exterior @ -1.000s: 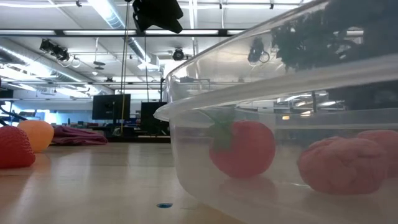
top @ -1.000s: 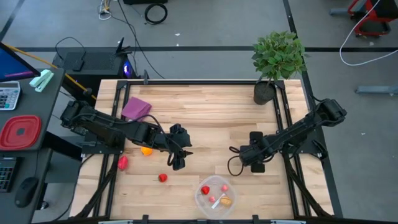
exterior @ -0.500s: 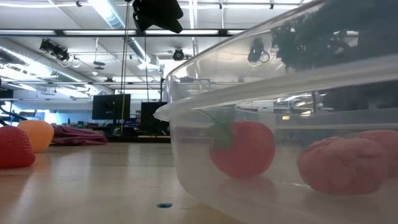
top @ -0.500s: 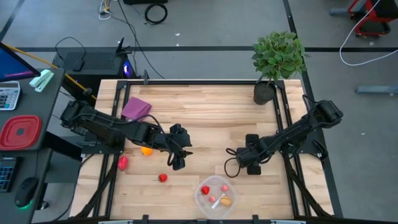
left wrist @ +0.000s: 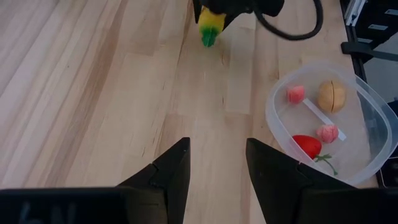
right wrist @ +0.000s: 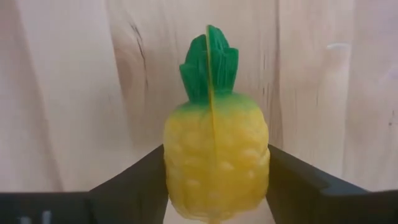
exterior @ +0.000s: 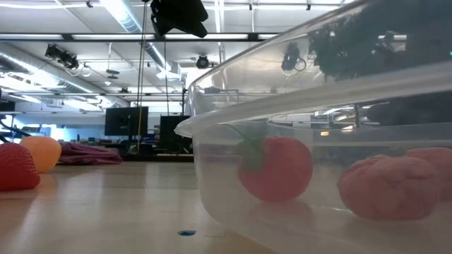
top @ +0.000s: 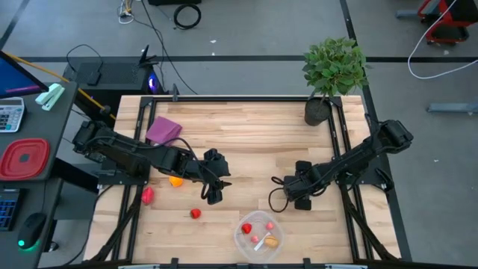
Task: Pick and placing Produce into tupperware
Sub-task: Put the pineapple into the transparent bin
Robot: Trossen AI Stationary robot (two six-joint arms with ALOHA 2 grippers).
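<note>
The high camera is looking straight down on the whole table (top: 246, 134). The low one is sitting at tabletop level, pressed against the tupperware (exterior: 318, 169). Each wrist camera is peering forward between its own fingers; the left one is sharing the tupperware (left wrist: 323, 124).

Pineapple (right wrist: 216, 162) base cut off between gripper fingers.

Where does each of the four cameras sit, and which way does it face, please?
High: overhead, looking down; both arms, tub, plant.
Low: table level, against the tub; strawberry left.
Left wrist: past open fingers toward tub and right gripper.
Right wrist: fingers clamp the pineapple.
Shared: pineapple shows in both wrist views.
</note>
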